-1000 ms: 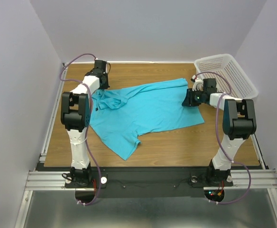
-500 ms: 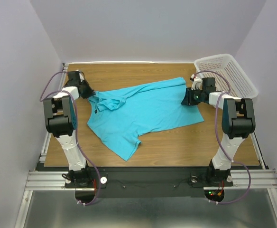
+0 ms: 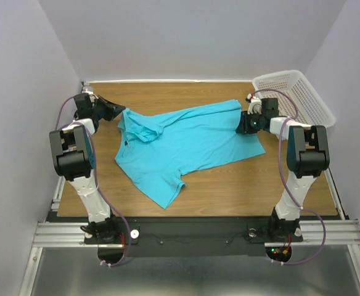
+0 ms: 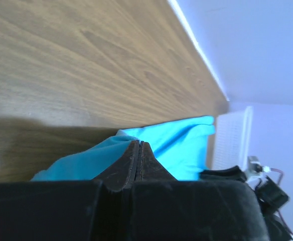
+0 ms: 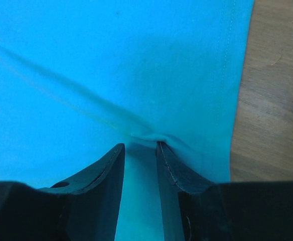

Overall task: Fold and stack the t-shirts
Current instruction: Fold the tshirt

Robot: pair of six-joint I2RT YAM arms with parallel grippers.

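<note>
Evidently left fingers [image 4: 129, 168] grip the t-shirt [image 3: 186, 145] at its shoulder, right fingers [image 5: 106, 170] pinch its hem, likely to pull it flat.

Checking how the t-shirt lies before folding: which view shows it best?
Top external: the whole t-shirt lies spread, crumpled at the collar. Left wrist shows only a corner by the left gripper; right wrist only fabric puckered at the right gripper.

The t-shirt [image 3: 186, 145] is thin matt cloth, the table [image 3: 241, 185] smooth grained wood.
</note>
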